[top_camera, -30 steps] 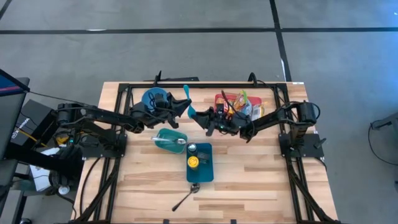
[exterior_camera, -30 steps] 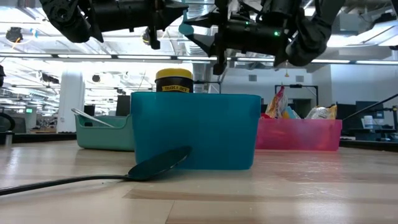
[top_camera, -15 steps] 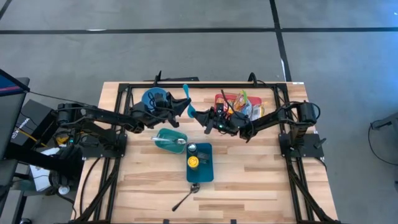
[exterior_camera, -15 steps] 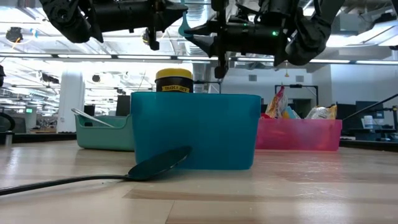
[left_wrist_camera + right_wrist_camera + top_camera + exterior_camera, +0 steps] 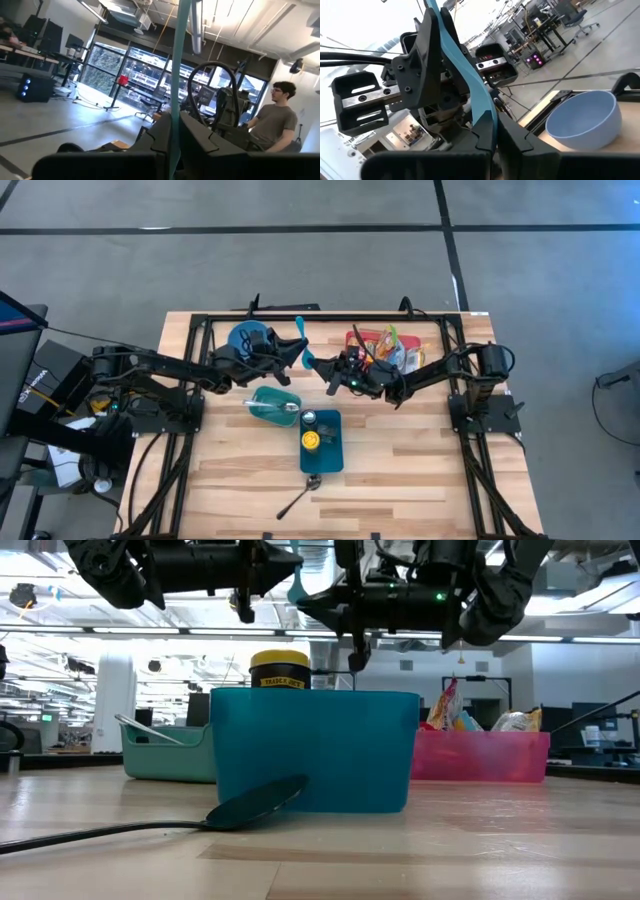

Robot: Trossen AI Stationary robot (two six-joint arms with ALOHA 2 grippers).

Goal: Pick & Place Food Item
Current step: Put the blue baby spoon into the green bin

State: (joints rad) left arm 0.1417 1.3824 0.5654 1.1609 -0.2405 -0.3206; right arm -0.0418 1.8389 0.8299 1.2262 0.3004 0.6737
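1. High view: left gripper and right gripper meet above the table's far middle, both on a teal strip-like utensil. Blue bowl sits behind the left arm, red basket of food packets under the right arm, green container and teal bin nearer, black spoon at the front. Risk: both arms pull on the utensil at once, so it bends or slips.

2. Low view: both grippers are high above the teal bin, with the yellow-lidded jar inside it. Red basket is well apart to the side. Risk: a dropped utensil falls into the bin or hits the jar.

3. Left wrist view: left fingers are pressed together, pinching the utensil edge-on. A person sits in the room behind. Risk: thin grip, so it may twist.

4. Right wrist view: right fingers are closed on the same utensil, with the left gripper clamped just above. Bowl lies below. Risk: an early left release leaves a shallow right hold. Which food item is targeted is unclear; packets are all in the basket.
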